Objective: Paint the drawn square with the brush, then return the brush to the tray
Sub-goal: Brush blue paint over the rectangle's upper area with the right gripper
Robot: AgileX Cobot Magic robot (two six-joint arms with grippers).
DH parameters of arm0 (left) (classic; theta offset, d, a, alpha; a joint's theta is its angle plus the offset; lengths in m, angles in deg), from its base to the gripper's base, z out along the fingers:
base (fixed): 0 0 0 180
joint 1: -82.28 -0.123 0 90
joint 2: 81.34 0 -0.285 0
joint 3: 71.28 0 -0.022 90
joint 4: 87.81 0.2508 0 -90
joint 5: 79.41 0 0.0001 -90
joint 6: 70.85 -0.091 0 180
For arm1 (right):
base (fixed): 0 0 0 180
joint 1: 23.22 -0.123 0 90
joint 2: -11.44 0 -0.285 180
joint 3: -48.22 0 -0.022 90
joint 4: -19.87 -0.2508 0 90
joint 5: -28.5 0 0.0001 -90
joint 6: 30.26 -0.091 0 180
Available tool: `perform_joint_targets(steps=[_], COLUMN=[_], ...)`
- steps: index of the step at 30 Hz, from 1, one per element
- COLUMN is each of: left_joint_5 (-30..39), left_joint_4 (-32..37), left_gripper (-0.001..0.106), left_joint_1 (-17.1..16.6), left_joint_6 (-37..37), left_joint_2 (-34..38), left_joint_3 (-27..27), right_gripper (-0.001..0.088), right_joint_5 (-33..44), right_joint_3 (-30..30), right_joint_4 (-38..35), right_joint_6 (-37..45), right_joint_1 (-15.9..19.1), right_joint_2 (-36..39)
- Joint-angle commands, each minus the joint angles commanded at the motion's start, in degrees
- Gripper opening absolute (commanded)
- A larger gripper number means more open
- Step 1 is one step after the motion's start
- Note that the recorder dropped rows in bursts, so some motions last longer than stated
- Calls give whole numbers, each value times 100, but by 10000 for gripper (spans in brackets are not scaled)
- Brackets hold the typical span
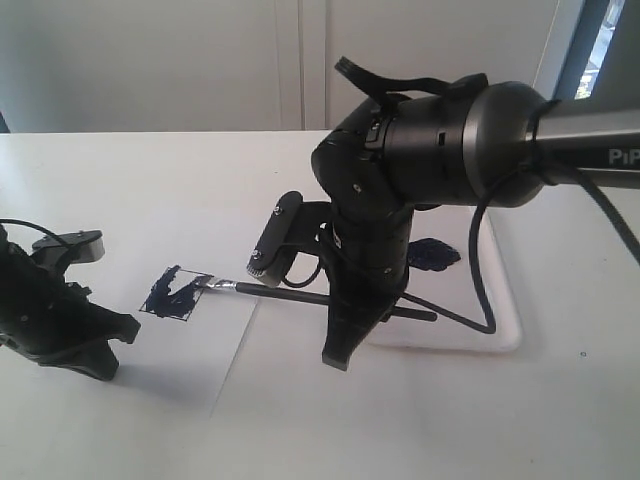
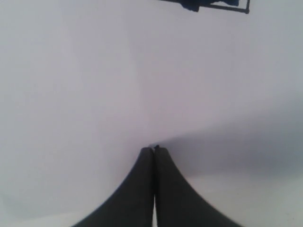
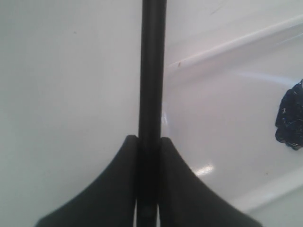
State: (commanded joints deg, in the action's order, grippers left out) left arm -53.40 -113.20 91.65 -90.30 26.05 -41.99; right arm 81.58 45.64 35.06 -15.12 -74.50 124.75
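The drawn square on the white paper is smeared with dark blue paint; in the left wrist view the drawn square shows only at the frame's edge. The brush lies nearly level, its silver ferrule and bristles at the square's right edge and its handle end over the tray. My right gripper points down, shut on the brush handle, which runs out between the jaws of the right gripper. My left gripper rests left of the square, and in its wrist view the left gripper is shut and empty.
A dark paint blob lies in the tray behind my right arm, and the same blob shows in the right wrist view beyond the tray rim. A black cable loops from the right arm over the tray.
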Motion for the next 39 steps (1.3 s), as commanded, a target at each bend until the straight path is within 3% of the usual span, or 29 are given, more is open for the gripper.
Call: perform_joint_targets(steps=[8,22,39], left_joint_5=[-12,-96,-156], left_joint_4=[-1,-1,-1], left_gripper=[0,0,0], left_joint_1=[0,0,0], left_joint_6=[0,0,0], left_joint_2=[0,0,0], left_joint_3=[0,0,0], right_gripper=[0,0,0], right_joint_5=[-49,110,336], right_joint_3=[0,10,10], right_joint_4=[305,217,-485], right_joint_6=[-280,-296,572], right_joint_1=[0,0,-12], right_joint_2=[0,233,-27])
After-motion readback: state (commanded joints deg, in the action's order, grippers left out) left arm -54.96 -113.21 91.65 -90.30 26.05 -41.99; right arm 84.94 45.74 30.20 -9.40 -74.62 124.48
